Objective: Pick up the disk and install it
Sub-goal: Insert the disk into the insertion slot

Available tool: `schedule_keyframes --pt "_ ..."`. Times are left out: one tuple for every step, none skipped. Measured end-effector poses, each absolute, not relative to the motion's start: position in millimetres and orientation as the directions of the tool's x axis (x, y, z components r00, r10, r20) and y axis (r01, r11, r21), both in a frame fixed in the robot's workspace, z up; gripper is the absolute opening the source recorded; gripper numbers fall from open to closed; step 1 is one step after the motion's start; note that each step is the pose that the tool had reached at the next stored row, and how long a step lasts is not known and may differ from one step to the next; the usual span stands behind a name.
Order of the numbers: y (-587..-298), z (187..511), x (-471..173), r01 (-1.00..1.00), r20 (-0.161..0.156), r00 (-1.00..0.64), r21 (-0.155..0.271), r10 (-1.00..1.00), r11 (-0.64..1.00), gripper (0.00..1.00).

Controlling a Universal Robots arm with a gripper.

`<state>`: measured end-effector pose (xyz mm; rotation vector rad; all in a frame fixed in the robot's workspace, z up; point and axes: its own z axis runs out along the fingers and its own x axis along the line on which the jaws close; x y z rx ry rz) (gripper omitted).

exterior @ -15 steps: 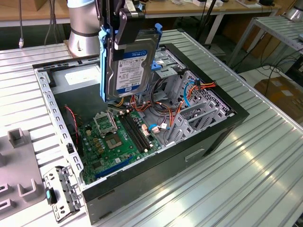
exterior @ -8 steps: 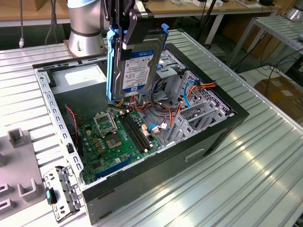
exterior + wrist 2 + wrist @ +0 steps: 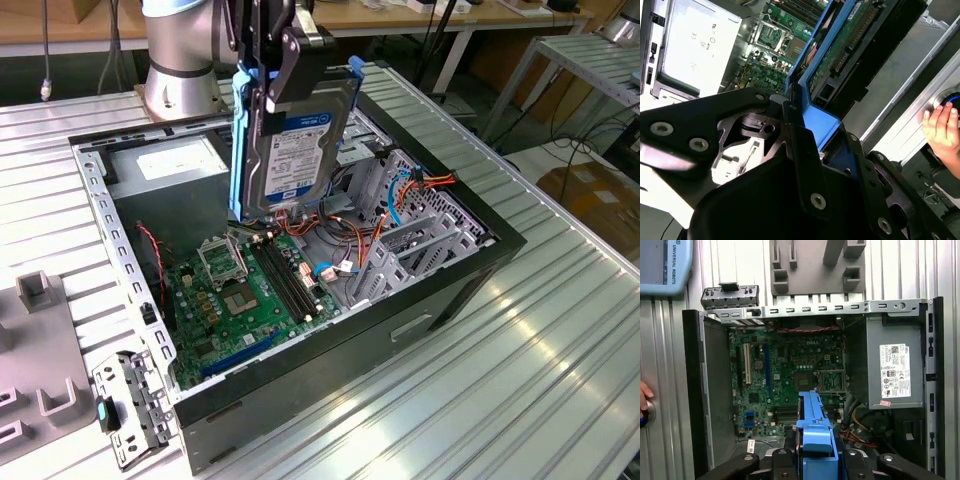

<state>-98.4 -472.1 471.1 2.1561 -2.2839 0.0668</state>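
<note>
Claw (image 3: 285,72), black, on the lone silver-grey robot arm: jaws clamped on the upper end of the rectangular silver metal disk (image 3: 300,150), which has a white label with a blue band and sits in a blue plastic bracket.

Disk hangs on edge, touching nothing else. It is above the open black steel computer case (image 3: 300,385), over the strip between the green motherboard (image 3: 245,290) and the grey metal drive bays (image 3: 420,235) with their orange and red cables. In both wrist views the bracket's blue end (image 3: 812,432) sits pinched in the claw, the board spread out beyond it.

Step in hand, as I judge it: the pick-up is done and the disk is being carried to its place. It is not seated in any bay.

Installing, I reckon, calls for squaring the bracket to a free bay and keeping the disk's lower end off the loose cables.

Count:
- one disk
- one claw
- one case
- one motherboard
- one grey metal power-supply box with a white sticker (image 3: 165,165)
- one loose grey metal bracket plate (image 3: 130,405), lying outside the case on the ribbed aluminium table (image 3: 520,380)
- one grey plastic fixture tray (image 3: 40,370) beside it
- one person's hand (image 3: 940,125), resting at a round knob by the table edge, well apart from the disk
</note>
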Motion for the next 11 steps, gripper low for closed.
schedule_keyframes --pt "-473.7 471.1 -98.3 -0.998 0.029 -0.058 -0.031 -0.998 0.057 0.37" --pt "-475.6 471.1 -98.2 -0.998 0.029 -0.058 -0.031 -0.998 0.057 0.37" --pt "-477.4 471.1 -98.2 -0.998 0.029 -0.058 -0.031 -0.998 0.057 0.37" --pt "-478.5 471.1 -98.1 -0.998 0.029 -0.058 -0.031 -0.998 0.057 0.37" --pt "-479.6 471.1 -98.0 -0.998 0.03 -0.058 -0.031 -0.998 0.057 0.37" --pt "-481.0 471.1 -98.0 -0.998 0.03 -0.058 -0.031 -0.998 0.057 0.37" --pt "-481.9 471.1 -97.9 -0.998 0.03 -0.058 -0.031 -0.998 0.057 0.37" --pt "-483.3 471.1 -97.9 -0.998 0.03 -0.058 -0.031 -0.998 0.057 0.37" --pt "-485.4 471.1 -97.8 -0.998 0.03 -0.058 -0.031 -0.998 0.057 0.37" --pt "-486.4 471.1 -97.7 -0.998 0.03 -0.058 -0.031 -0.998 0.057 0.37" --pt "-487.3 471.1 -97.6 -0.998 0.03 -0.058 -0.031 -0.998 0.057 0.37"
